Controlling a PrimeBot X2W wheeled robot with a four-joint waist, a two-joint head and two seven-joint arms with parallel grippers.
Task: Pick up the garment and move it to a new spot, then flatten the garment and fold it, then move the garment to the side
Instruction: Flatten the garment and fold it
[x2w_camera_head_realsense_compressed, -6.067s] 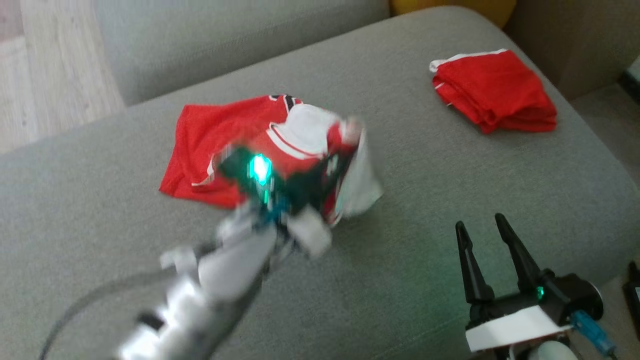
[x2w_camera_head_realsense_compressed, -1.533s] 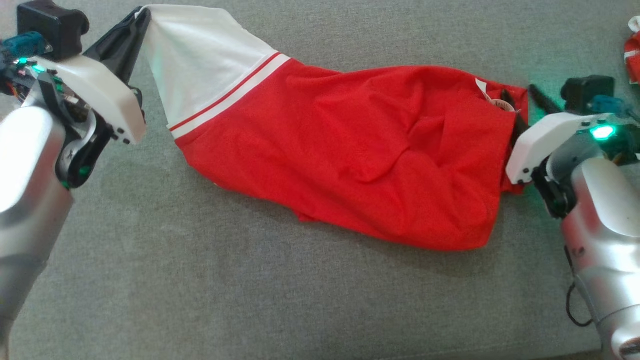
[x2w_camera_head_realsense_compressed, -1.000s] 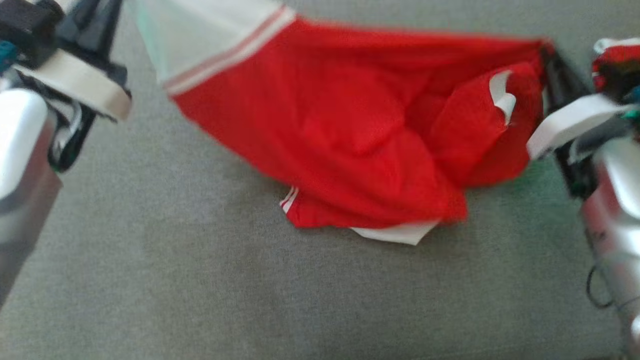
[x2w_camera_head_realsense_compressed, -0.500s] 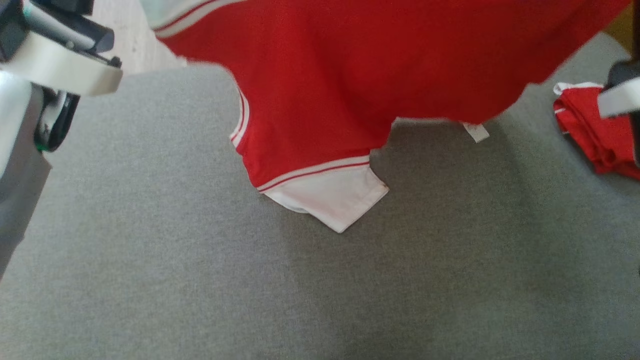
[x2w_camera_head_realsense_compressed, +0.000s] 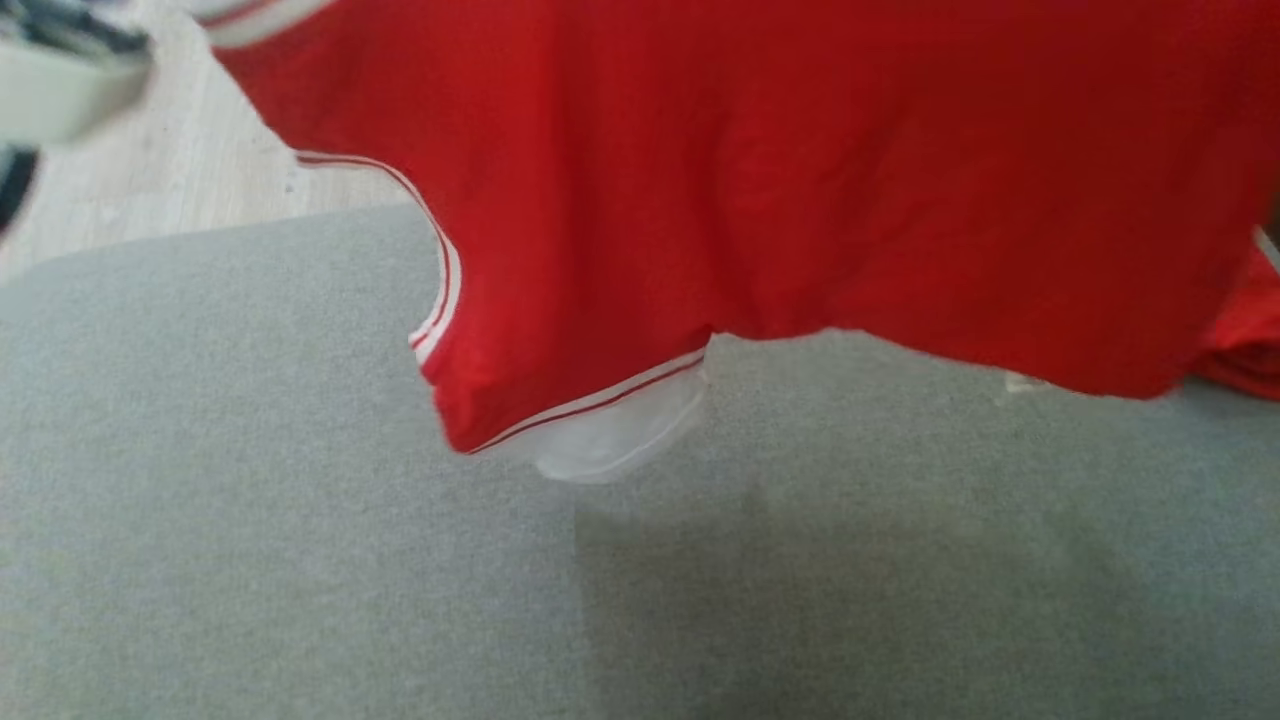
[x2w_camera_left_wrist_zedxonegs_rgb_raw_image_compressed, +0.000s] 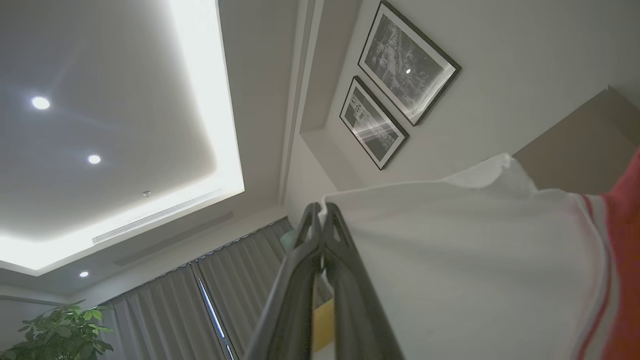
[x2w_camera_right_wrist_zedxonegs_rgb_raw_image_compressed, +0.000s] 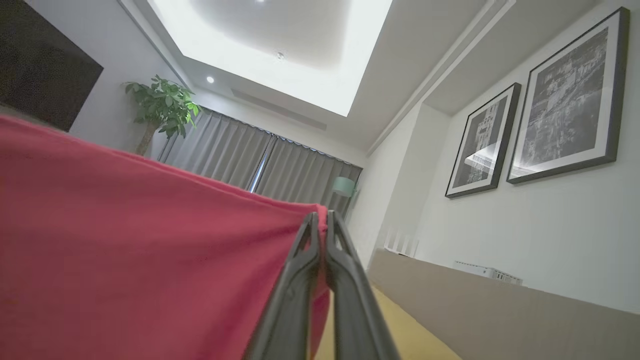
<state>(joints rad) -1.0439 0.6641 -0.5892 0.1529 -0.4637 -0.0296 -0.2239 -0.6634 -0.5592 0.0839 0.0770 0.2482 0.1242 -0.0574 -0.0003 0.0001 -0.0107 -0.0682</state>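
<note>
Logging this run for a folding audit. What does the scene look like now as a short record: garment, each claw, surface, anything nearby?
garment: red jersey with white sleeves, held up and spread above the cushion
left claw: shut on a white sleeve
right claw: shut on the jersey's red edge
surface: grey sofa cushion
nearby: second red garment at the head view's right edge
stage: lifted, not yet flattened

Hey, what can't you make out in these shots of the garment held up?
- Head view: garment top edge, cut off by the frame's top.
- Head view: red pile, mostly hidden behind the garment.
- Head view: whether the white sleeve touches the sofa; motion blur.
- Right wrist view: whatever lies left of the right gripper; garment covers it.
</note>
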